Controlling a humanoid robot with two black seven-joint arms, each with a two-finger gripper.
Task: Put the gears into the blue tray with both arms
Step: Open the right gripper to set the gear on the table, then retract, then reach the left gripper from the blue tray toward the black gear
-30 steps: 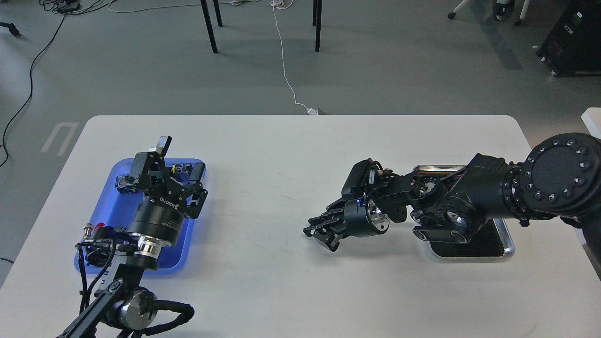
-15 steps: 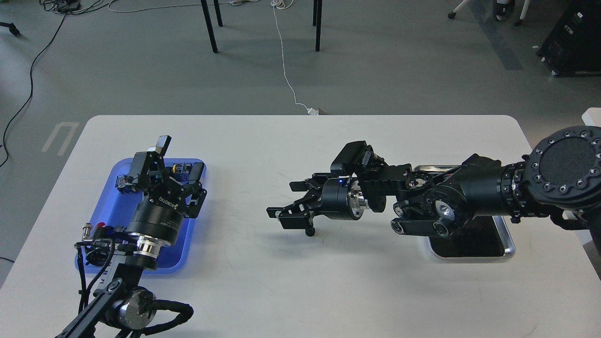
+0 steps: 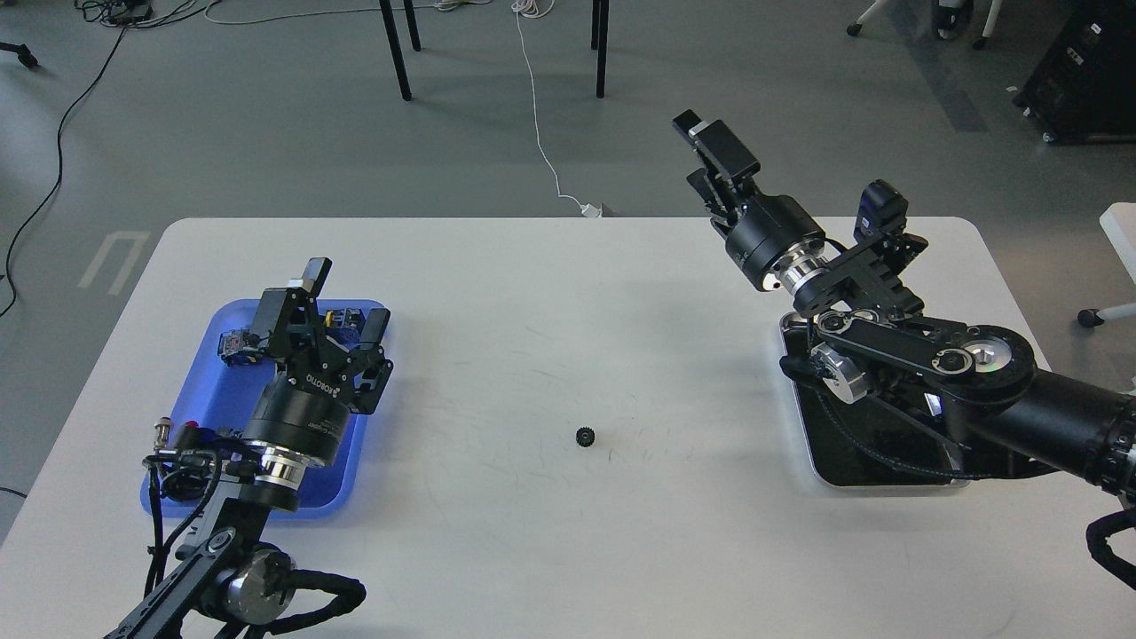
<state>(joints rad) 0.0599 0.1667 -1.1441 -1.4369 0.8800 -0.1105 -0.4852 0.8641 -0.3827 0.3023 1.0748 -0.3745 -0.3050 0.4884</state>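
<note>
A gear (image 3: 585,436) lies alone mid-table, at three o'clock from the blue tray (image 3: 206,399). The left gripper (image 3: 340,302), fingers spread (empty), should descend squarely over it. Whether the right gripper (image 3: 710,146) is parted cannot be told.

Black gear (image 3: 585,436) flat mid-table — blue tray (image 3: 202,390) well left.

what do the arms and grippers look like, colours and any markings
Both arms are black and jointed, with silver wrist rings and round silver joint caps. The left gripper is a black two-finger claw with white ROBOTIQ lettering; black cables loop beside its arm. The right gripper is black too.
</note>
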